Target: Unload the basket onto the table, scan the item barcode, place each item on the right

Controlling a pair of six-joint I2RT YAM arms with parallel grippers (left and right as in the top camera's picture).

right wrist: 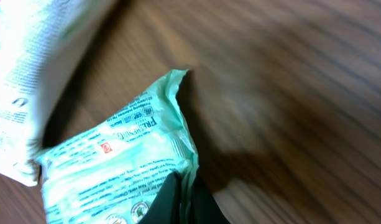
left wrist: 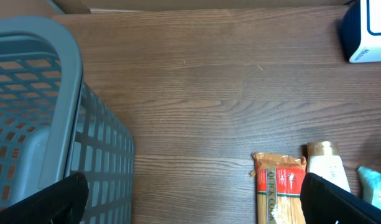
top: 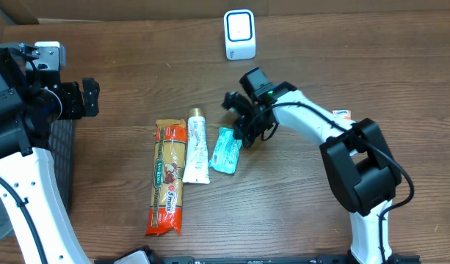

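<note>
The small mint-green plastic packet [top: 226, 150] lies flat on the brown wooden table [top: 298, 198], just beside the white tube with a gold cap [top: 196, 147]. The right claw [right wrist: 179, 198] has its two black fingers pressed together on the thin, crinkly edge of the packet. It has only a little bit of the wrapper, not the fat middle.

That is where things could go wrong. The wrapper looks smooth and floppy. If the arm lifts fast, the edge could slide out of the pinch and the packet would drop. The packet might also hang down and swing, so the barcode points the wrong way. I cannot see the barcode in these pictures, so I cannot tell which side has to face the scanner.

The white and blue scanner box [top: 239, 34] stands at the far side of the table, well apart from the packet. A long carry with a weak pinch gives more chances to slip.

The tube is so close that a sideways pull could bump it, and it could roll into the long orange pasta bag [top: 168, 180] next to it.

The left claw [top: 89, 99] is wide apart and holds nothing. It sits over by the grey plastic basket [left wrist: 53, 124], too far away to help.
</note>
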